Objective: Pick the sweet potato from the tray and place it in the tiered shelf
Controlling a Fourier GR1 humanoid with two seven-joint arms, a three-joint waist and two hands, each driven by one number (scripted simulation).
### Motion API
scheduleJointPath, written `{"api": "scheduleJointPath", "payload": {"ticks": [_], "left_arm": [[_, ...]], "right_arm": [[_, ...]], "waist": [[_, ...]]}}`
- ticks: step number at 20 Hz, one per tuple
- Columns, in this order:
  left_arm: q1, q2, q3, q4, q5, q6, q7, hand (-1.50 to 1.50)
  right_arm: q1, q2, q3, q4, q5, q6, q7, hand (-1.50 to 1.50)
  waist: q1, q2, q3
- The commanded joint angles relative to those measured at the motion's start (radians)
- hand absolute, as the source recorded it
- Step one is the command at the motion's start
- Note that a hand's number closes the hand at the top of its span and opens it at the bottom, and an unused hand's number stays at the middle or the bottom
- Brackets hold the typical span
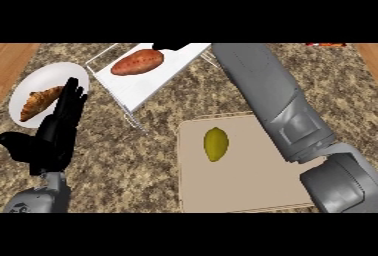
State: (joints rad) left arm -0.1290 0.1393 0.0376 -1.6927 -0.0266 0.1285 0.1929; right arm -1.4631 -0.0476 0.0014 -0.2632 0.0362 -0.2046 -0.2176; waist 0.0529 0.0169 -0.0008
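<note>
Now the sweet potato (137,62) lies on the white shelf (151,85), toward its far end, and the tray (251,190) holds only a yellow fruit (215,144). The right hand (171,46) shows as a black sliver at the view's top, just beside or touching the sweet potato's far end; I cannot tell how open it is or whether it has hold of anything. The left hand (63,125) rests open at the left, fingers straight, holding nothing. The placing looks nearly done, so the risk lies in pulling away. A hand in contact could drag or roll the rounded sweet potato toward the shelf's edge. The right forearm (266,90) passes beside the shelf's corner, and a sideways swing could knock the frame.
</note>
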Motion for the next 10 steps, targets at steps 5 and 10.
{"api": "scheduleJointPath", "payload": {"ticks": [5,10], "left_arm": [[0.022,0.035,0.042,-0.044,0.029,-0.022,0.020,0.00],[-0.013,-0.003,0.028,0.045,0.000,0.008,-0.021,0.00]], "right_arm": [[-0.016,-0.206,-0.090,0.039,-0.057,0.093,0.097,-1.50],[0.054,-0.316,-0.104,0.053,-0.058,0.201,0.061,-1.50]], "waist": [[-0.020,-0.007,0.001],[-0.028,-0.003,0.001]]}}
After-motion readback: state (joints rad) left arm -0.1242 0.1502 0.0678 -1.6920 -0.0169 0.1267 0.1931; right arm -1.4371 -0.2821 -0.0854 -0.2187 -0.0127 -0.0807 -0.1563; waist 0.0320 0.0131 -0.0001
